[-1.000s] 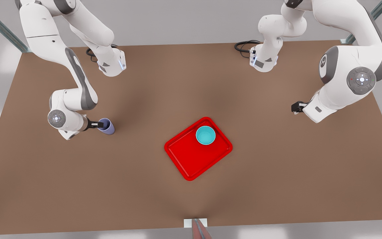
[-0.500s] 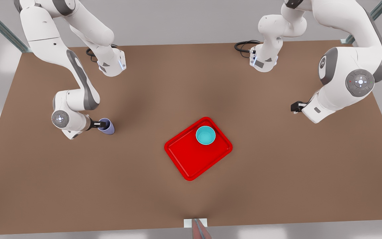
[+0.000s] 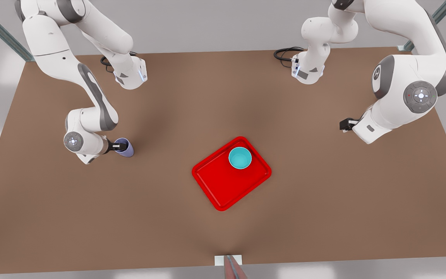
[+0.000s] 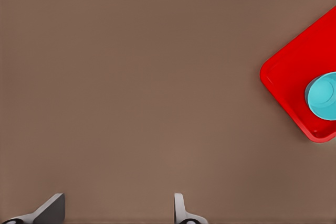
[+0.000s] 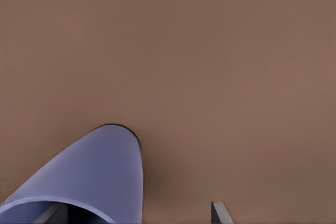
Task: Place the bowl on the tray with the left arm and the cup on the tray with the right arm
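The lavender cup [image 3: 125,148] stands on the table at the front view's left, and in the right wrist view its wall [image 5: 100,171] rises close by. My right gripper [image 3: 119,147] is open at the cup's rim. One finger sits inside the cup and the other fingertip [image 5: 219,211] outside, so the wall lies between them. The turquoise bowl [image 3: 240,157] rests in a corner of the red tray [image 3: 223,186] at mid-table. My left gripper [image 3: 346,124] waits open above bare table at the front view's right, away from the tray [image 4: 286,85] and bowl [image 4: 323,97].
The brown table [image 3: 323,201] stretches wide around the tray. Both arm bases and black cables [image 3: 285,52] sit along the far edge. A small white bracket [image 3: 227,259] marks the near edge.
The right arm's wrist has shifted toward the cup and its gripper has settled deeper at the rim; the cup has barely moved. The left arm has hardly moved.
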Motion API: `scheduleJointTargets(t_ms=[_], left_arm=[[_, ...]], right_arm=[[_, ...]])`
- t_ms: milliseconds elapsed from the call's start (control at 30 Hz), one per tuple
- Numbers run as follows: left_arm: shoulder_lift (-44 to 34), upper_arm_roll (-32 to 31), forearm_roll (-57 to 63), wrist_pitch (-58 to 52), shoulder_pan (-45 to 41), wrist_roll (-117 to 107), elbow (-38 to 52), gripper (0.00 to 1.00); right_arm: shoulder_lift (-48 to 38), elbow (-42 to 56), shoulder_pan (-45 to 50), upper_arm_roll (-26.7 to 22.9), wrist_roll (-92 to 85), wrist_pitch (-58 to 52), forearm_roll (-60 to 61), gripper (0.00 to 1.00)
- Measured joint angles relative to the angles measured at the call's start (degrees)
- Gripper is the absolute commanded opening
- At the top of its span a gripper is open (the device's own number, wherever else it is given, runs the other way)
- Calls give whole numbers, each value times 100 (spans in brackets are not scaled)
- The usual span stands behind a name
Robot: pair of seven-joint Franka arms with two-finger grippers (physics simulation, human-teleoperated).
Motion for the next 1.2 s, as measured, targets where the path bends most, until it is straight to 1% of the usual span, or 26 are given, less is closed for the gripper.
scheduleJointTargets(t_ms=[333, 367, 400, 433, 467, 500, 533, 567, 1000, 1100, 1133, 1167, 1200], left_arm=[[9, 0, 1, -2, 2, 18, -35, 100], [9, 0, 1, -2, 2, 18, -43, 100], [9, 0, 1, -2, 4, 17, -44, 100], [9, 0, 1, -2, 1, 17, -44, 100], [9, 0, 2, -10, 1, 10, -44, 100], [9, 0, 2, -11, 2, 9, -44, 100], [9, 1, 2, -19, 3, 9, -52, 100], [9, 5, 2, -19, -2, 8, -61, 100], [0, 0, 2, -81, -33, -9, -88, 100], [9, 0, 2, -81, -34, -9, -81, 100], [1, 0, 2, -81, -34, -9, -86, 100], [0, 0, 2, -81, -34, -9, -88, 100], [0, 0, 2, -81, -34, -9, -88, 100]], right_arm=[[173, 0, -123, 0, 0, 124, -89, 100], [173, 0, -107, 0, 0, 124, -89, 80], [173, 0, -106, 0, -64, 123, -112, 53], [164, 0, -95, 9, -78, 119, -115, 44], [168, 0, -91, 9, -79, 116, -115, 41], [172, 0, -61, 9, -79, 116, -115, 30], [172, 0, -34, 9, -79, 116, -115, 29], [173, 0, -20, 6, -70, 116, -115, 21], [154, 124, -37, 27, -21, -133, -84, 21], [128, 625, 25, 203, 6, -921, 143, 21], [112, 812, -37, 400, 7, -1167, 148, 21], [114, 1149, 18, 456, 9, -1522, 153, 21], [113, 1538, 69, 658, 51, -1888, 174, 21]])
